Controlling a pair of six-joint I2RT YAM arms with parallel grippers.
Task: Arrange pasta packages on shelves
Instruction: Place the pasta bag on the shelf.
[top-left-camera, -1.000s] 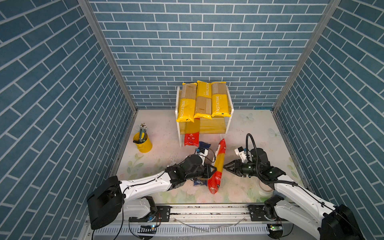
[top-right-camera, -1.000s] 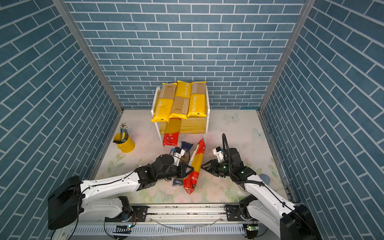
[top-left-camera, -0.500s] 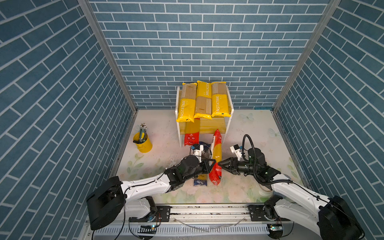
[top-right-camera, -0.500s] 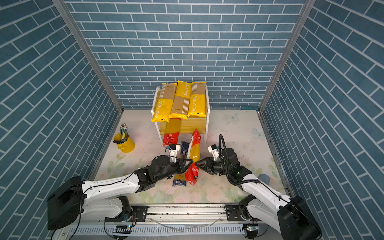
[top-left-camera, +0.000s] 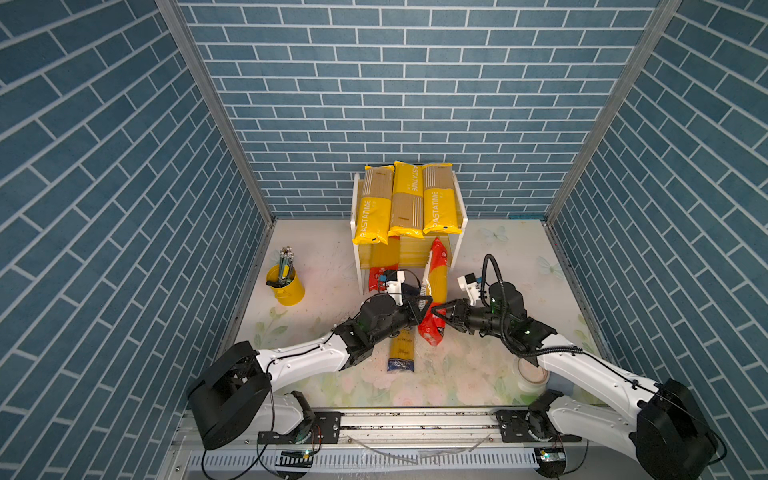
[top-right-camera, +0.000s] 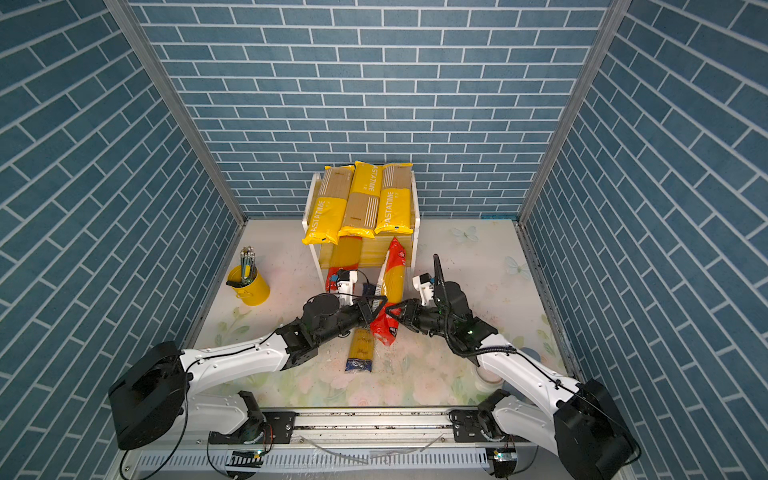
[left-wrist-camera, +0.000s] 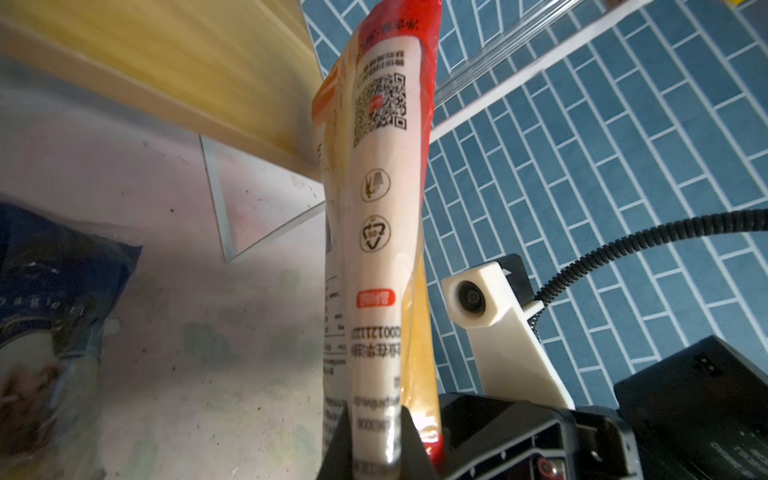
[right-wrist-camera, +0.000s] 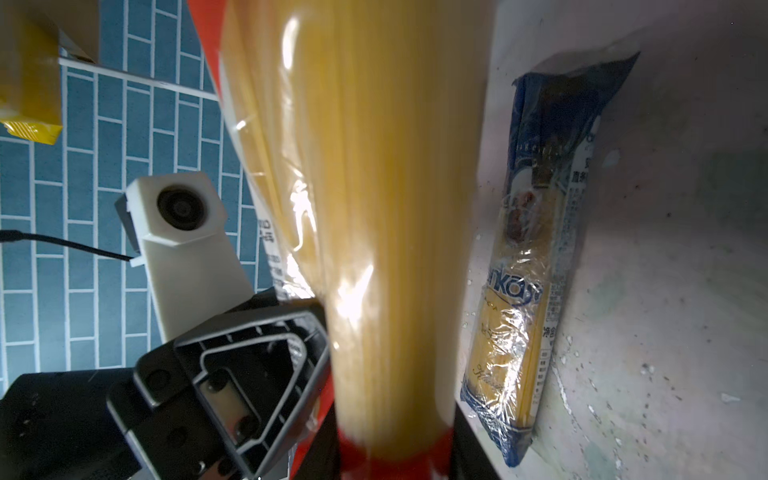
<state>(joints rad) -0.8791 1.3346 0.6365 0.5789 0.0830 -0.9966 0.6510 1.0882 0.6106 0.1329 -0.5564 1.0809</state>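
At the open front of the rack, the far tip of the red-ended bag now reaches the right side of the lower shelf. A second ago this bag lay slanted over the tabletop, its far end well short of the rack. It has since swung straight and travelled away from the near edge. The placing looks well begun but not finished, since most of the bag's length is outside the shelf.

Both arms are at its near red end. The left gripper has its fingers shut tight on the bag's flat edge, as the left wrist view shows. The right gripper is still closing its fingers around the bundle from the opposite side.

Counted:
- **PASTATIME bags:** three, side by side on the top shelf.
- **Red-ended bags:** two — the held one, and a second red-ended bag on the left of the lower shelf with its near end sticking out.
- **Blue-ended bag:** one, flat on the tabletop under the left arm.
- **Yellow cup:** one, holding pencils, well to the left.
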